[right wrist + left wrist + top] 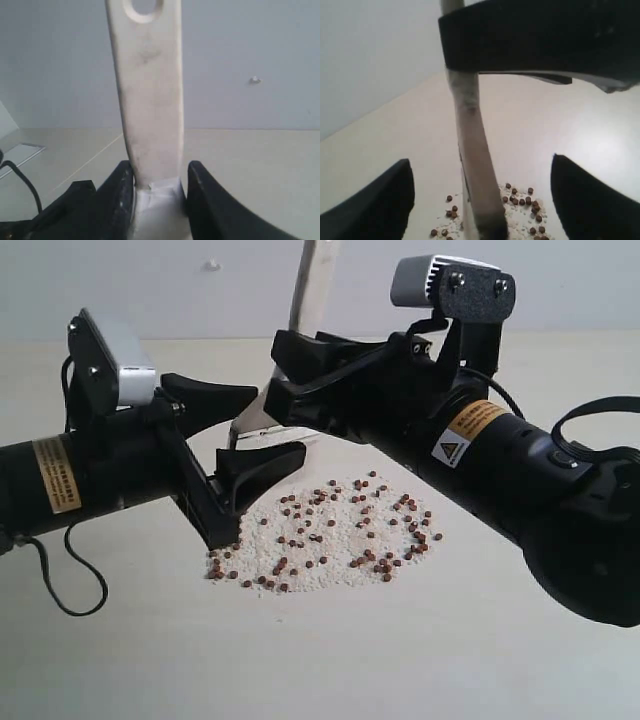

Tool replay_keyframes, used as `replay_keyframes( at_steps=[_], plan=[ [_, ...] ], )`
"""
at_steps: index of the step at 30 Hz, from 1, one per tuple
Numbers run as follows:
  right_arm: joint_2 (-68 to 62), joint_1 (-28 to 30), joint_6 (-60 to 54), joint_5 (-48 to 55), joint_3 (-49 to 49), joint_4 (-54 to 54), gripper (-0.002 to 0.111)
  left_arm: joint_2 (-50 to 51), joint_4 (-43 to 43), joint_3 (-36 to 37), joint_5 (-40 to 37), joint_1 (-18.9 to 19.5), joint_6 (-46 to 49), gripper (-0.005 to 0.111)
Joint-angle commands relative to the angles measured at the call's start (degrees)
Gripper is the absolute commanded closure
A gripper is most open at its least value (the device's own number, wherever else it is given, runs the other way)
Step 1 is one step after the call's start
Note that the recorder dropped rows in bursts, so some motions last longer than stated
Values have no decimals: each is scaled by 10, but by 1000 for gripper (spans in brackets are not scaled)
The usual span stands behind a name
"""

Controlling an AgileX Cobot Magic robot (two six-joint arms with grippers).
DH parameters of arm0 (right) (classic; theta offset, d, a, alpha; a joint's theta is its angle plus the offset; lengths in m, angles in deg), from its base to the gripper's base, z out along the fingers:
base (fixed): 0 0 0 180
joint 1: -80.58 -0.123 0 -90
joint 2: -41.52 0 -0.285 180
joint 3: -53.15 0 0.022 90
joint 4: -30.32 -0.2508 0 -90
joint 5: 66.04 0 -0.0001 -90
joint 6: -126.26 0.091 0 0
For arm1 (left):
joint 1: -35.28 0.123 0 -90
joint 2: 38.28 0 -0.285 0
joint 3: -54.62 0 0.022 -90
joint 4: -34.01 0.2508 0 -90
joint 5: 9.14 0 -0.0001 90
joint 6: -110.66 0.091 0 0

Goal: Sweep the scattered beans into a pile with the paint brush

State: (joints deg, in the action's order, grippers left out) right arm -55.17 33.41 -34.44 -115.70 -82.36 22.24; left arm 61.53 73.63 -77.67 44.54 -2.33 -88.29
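Note:
The beans [340, 535] lie as small reddish-brown pellets mixed with pale grains in a loose patch on the table; some show in the left wrist view [522, 200]. The paint brush [312, 280] stands steeply tilted over the patch's left end, its silver ferrule [255, 420] low. My right gripper [160, 172] is shut on the brush's pale handle [150, 90], above the ferrule. My left gripper [270, 425] is open, one finger on each side of the brush [472, 150] without touching it. The bristles are partly hidden behind the lower left finger [255, 470].
The beige table [450, 650] stretches around the patch, with a pale wall behind it. Both black arms cross above the back of the patch. A black cable [70, 590] loops under the left arm.

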Motion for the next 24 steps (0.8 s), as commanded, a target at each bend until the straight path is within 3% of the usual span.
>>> replay_keyframes(
  at_steps=[1, 8, 18, 24],
  plan=[
    [0, -1, 5, -17, -4, 11, 108, 22, 15, -17, 4, -3, -23, 35],
    [0, -1, -7, -15, -4, 12, 108, 23, 15, -18, 2, -3, -23, 40],
    [0, -1, -10, -9, -4, 12, 108, 23, 23, -18, -2, -3, -21, 107],
    [0, -1, 4, -8, -4, 12, 108, 23, 36, -18, 0, -3, -22, 107]
  ],
)
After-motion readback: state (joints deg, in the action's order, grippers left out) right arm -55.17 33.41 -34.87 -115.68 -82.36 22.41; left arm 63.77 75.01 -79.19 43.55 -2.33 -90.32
